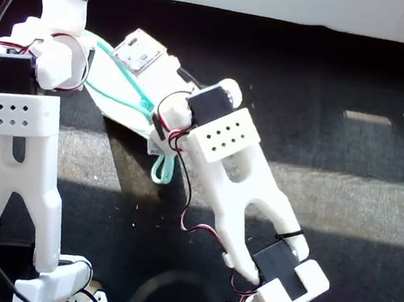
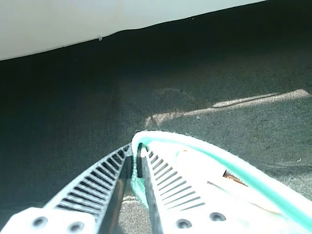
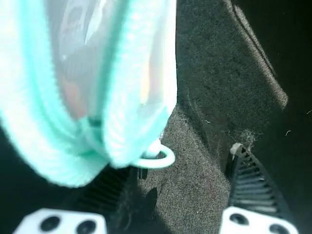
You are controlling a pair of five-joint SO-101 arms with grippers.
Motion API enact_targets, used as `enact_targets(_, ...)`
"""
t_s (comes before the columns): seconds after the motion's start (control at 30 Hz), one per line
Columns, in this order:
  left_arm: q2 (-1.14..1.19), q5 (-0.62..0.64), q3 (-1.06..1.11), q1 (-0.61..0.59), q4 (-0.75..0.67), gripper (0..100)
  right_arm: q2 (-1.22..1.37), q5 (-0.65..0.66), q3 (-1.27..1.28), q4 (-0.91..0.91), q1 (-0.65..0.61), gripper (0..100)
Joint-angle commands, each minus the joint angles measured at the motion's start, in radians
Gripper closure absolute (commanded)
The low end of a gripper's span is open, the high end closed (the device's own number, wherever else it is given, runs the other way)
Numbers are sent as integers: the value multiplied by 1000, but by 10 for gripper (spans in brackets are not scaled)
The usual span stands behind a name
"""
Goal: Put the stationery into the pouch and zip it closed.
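Your left pincer [image 2: 136,152] is clenched on one end of the pouch [image 2: 219,161], gripping its mint-green edging above the dark bench [image 2: 73,122]. Your right pincer [image 3: 185,163] is released, with its jaws spread wide at the pouch's other end. The pouch drapes over one finger [image 3: 105,192], and its pull ring [image 3: 158,160] hangs between the two fingers.

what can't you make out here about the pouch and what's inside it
- What lies inside the pouch: in the right wrist view there are blurred shapes behind its clear wall, too close to identify.
- Zip: in the high view the arms cover parts of the pouch, so how far it is shut is unclear.
- Right end effector: in the right wrist view the pouch hangs over one fingertip.
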Motion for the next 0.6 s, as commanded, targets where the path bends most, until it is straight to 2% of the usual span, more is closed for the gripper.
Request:
enact_targets(0.0,-4,2,2,-1,2,990,-41,-8,-48,68,-28,728)
enact_targets(0.2,-4,2,2,-1,-2,990,-81,-11,-42,38,-30,728)
enact_targets(0.57,-10,2,2,-1,6,990,50,-9,-45,-119,39,728)
